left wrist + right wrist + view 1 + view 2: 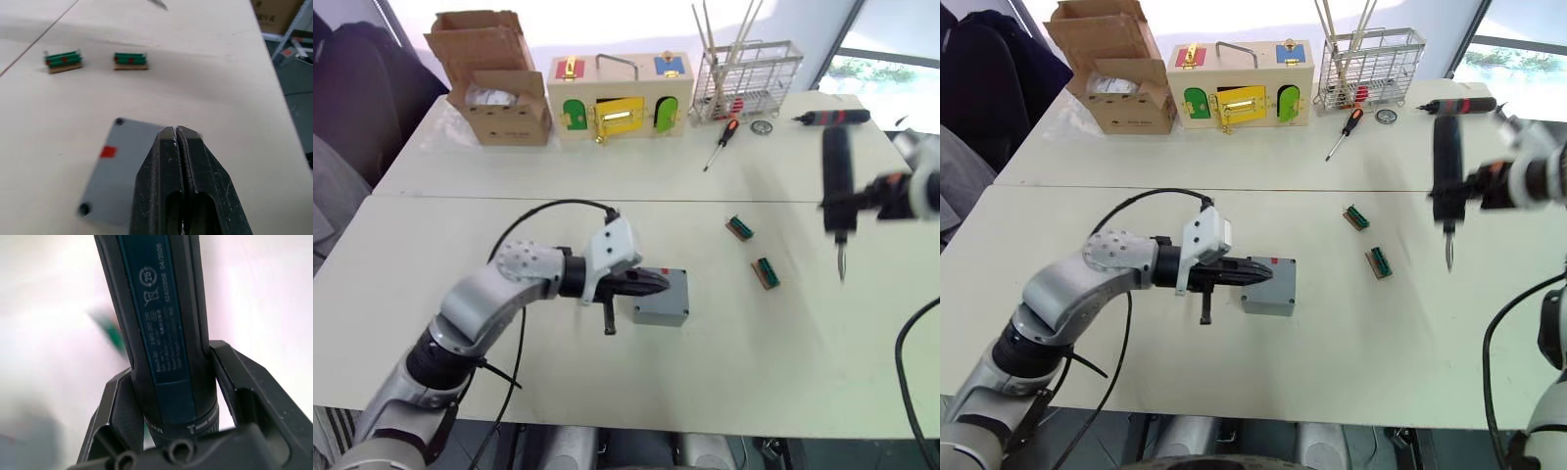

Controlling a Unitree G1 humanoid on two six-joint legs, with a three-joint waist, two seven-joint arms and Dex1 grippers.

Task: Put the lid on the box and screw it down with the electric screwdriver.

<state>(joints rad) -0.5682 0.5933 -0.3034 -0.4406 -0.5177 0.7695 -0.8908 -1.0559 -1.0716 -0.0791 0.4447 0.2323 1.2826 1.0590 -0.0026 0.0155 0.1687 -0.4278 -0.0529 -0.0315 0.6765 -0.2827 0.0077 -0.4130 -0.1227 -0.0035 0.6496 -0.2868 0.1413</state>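
Our left hand [176, 131], fingers pressed together and holding nothing, hovers above the lid [124, 171] atop the box [1268, 286], mid-tabletop [558, 382]. Our right hand [168, 396] grips the electric screwdriver [838, 191], held up well to the right. We should steady the lid and lower the bit straight into a corner hole. Two green blocks [752, 251] lie between.

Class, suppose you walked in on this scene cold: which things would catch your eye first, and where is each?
The electric screwdriver hangs bit-down above the table's right side, clamped in the right gripper. Near the table's front, the left gripper, jaws shut, hovers above the lid on the box.
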